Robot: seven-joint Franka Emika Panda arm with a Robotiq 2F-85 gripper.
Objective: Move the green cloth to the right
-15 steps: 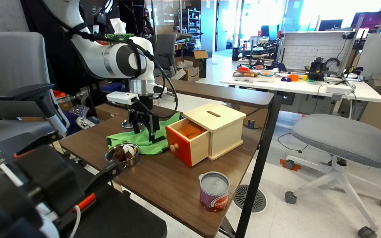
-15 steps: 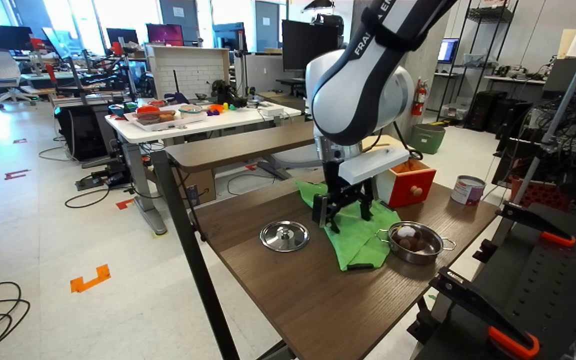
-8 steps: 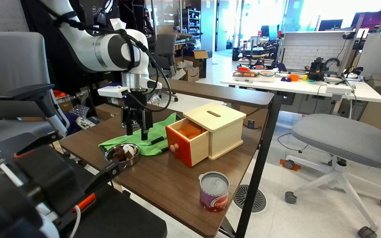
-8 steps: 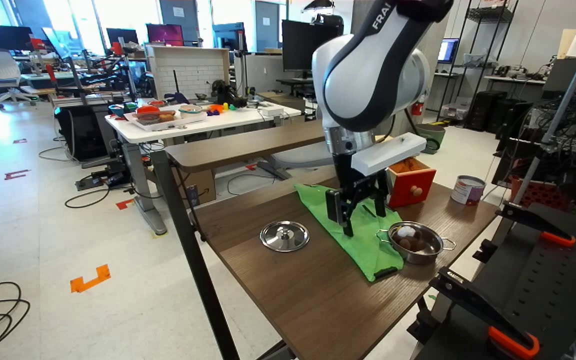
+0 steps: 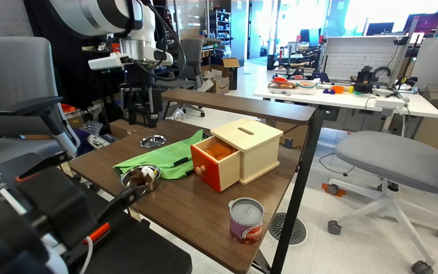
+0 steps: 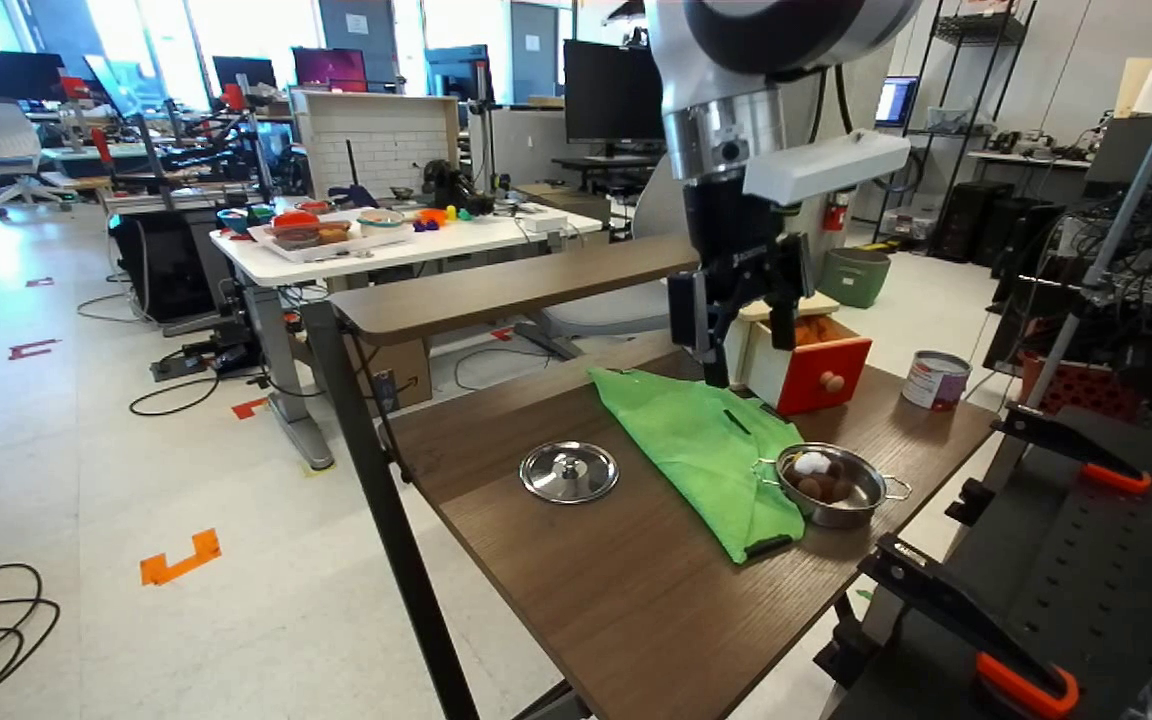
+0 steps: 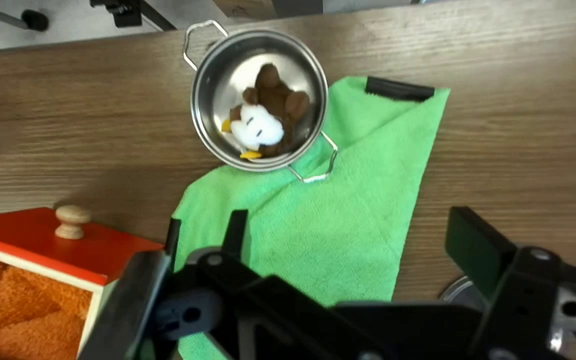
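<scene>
Brown tabletop lies below the spread, empty pincer; tugging the green cloth could drag the pot whose handle overhangs it.

Robotics lab, open-plan, office-type fit-out. Robot arm over wood-top table; cluttered white bench behind, in both ext. views. Rolling chairs, several monitors, wire rack, fire extg.. Orange tape mks & cdbd boxes on flr.

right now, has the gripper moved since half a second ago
Yes, upward: in an exterior view, the gripper now stands higher in the picture against the silver lid, which has stayed put.
</scene>
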